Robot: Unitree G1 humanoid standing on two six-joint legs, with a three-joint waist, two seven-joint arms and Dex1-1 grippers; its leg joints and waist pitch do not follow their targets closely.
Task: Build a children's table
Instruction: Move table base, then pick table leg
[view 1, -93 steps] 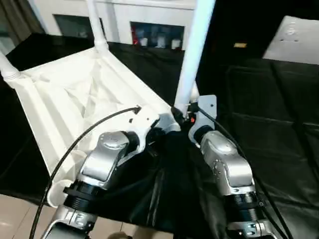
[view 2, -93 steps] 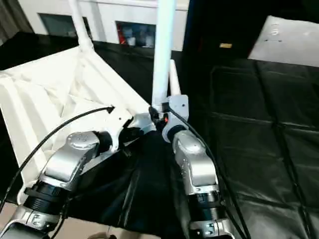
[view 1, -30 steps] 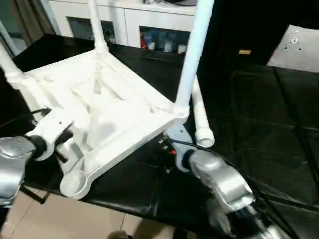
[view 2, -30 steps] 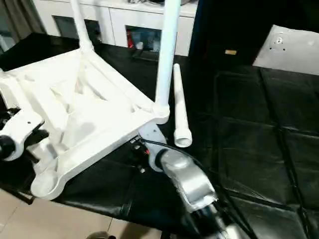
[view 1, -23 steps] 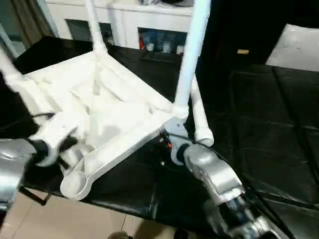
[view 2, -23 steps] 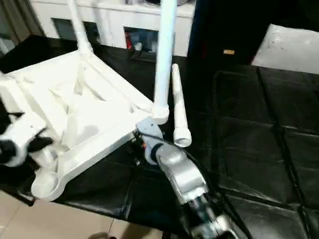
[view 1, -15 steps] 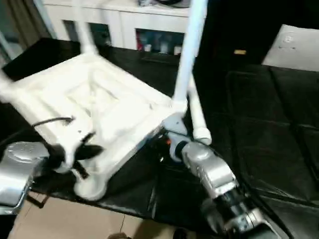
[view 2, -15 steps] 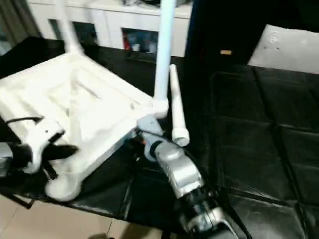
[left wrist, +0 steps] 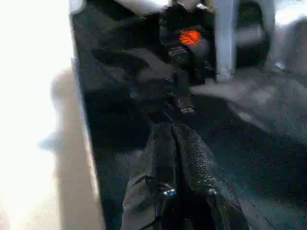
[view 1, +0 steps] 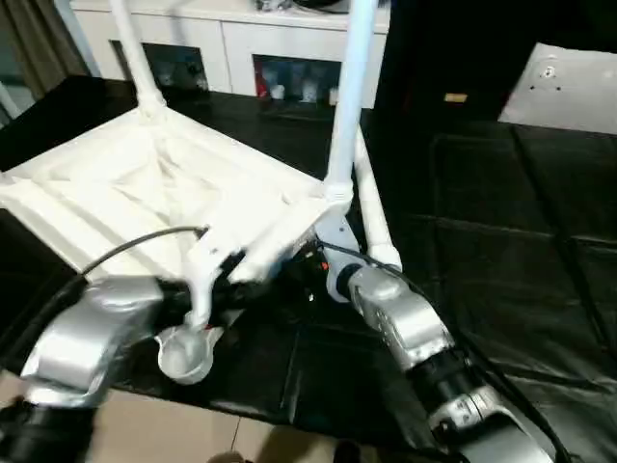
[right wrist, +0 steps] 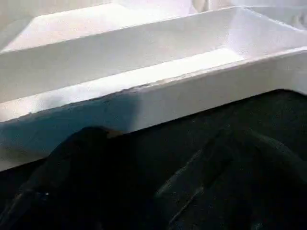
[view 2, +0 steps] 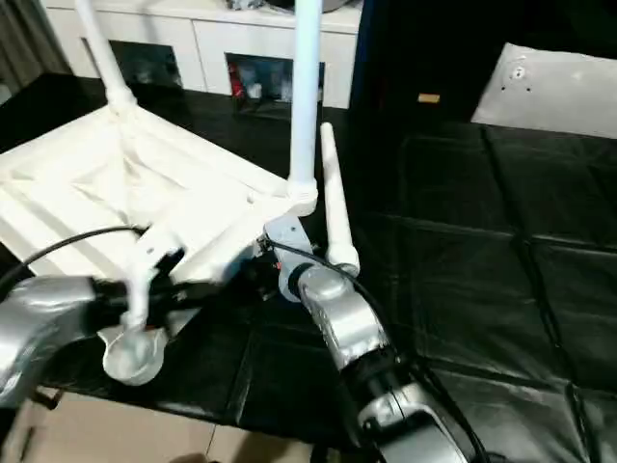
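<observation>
The children's table (view 1: pixel 145 193) lies upside down on the black-covered surface (view 1: pixel 501 251) in the left half of the head view, ribbed underside up. Three of its legs stand screwed in: one at the left corner, out of frame, one at the far corner (view 1: pixel 135 53), one at the near right corner (view 1: pixel 349 87), the last two cut off by the top of the frame. A loose leg (view 1: pixel 371 217) lies on the black cover just right of that corner. The near socket (view 1: pixel 185 353) hangs open at lower left. My left gripper (left wrist: pixel 180 143) has its two fingers pressed together on nothing; that forearm comes in from the lower left, wrist bent across the table's near edge by the empty socket. My right gripper (right wrist: pixel 158 163) is spread wide, holding nothing, pointing at the table's side wall; in the head view its fingers are hidden behind my wrist, tucked under the near right corner. The white cabinet (view 1: pixel 241 39) runs along the top.
</observation>
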